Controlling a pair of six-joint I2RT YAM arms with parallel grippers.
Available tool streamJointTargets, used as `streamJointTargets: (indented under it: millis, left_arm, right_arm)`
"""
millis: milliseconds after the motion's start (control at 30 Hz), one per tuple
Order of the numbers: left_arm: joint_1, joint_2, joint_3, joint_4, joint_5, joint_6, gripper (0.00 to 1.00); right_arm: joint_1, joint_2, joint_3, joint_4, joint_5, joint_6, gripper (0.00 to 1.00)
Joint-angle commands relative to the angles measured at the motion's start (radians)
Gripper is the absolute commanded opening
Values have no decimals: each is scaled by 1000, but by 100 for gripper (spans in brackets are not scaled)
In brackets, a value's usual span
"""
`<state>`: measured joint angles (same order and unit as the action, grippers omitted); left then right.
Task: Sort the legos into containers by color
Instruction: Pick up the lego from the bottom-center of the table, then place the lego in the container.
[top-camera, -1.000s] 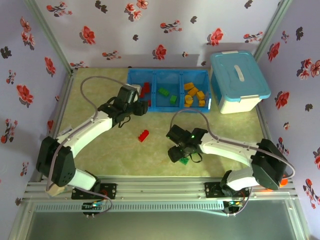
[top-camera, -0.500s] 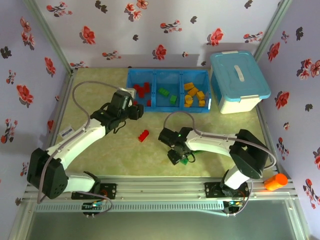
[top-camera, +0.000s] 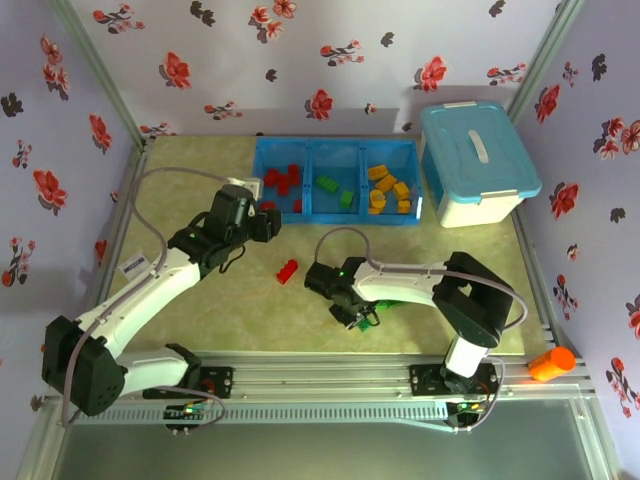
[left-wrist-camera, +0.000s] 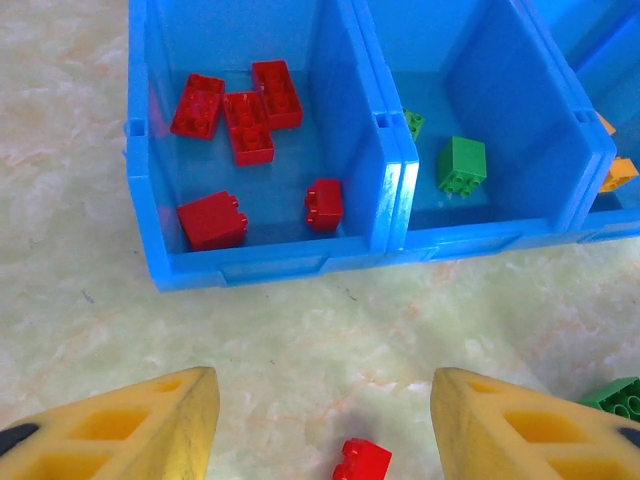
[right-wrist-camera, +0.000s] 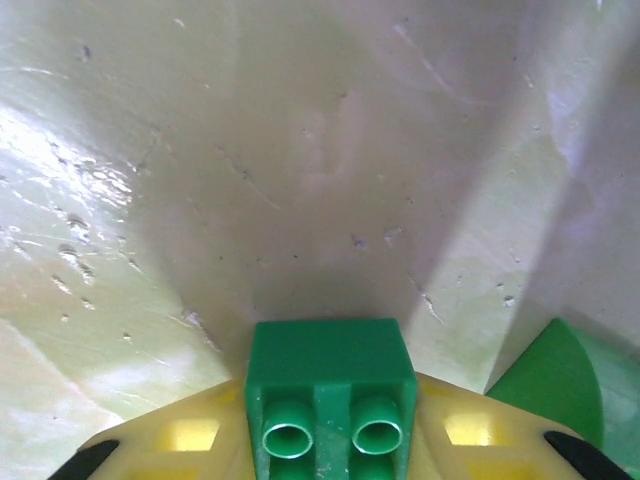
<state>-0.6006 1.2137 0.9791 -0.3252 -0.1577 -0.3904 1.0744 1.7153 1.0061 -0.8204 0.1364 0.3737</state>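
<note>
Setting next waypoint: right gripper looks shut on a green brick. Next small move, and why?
Likely lift the right gripper straight up: its jaws clamp the green brick low over the table, and the middle compartment, the green one, lies farther back.

No legible text, numbers or brands; small white label (top-camera: 133, 264) by the table (top-camera: 230, 310) edge unreadable.
</note>
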Motion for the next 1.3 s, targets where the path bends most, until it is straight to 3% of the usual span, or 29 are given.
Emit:
streamJointTargets:
  millis: [0,300,567,767,900,1267]
  left_arm:
    - [8,-26,-15,-6,-26,-20,58]
    - [-3,-118,-94,-20,-19,-60,58]
    - [-105,-233,-303,2,-43,-194,57]
    - [-249,-220,-422,32,-116,-312,56]
    - [-345,-192,-424,18,-174,-349,56]
    - [-567,-99,-397,48,-298,-413,56]
  right_arm:
    - [10,-11,33,-15,44,-1,30]
    - [-4,-97,144,29,163,-33,28]
    - [-83,-80,254,107,231,-48,29]
    - [-179,24,444,104,209,-91,30]
    - [-248,113,587,111,128,-111,32]
    - [-410,447,993,-7,73,-48,32]
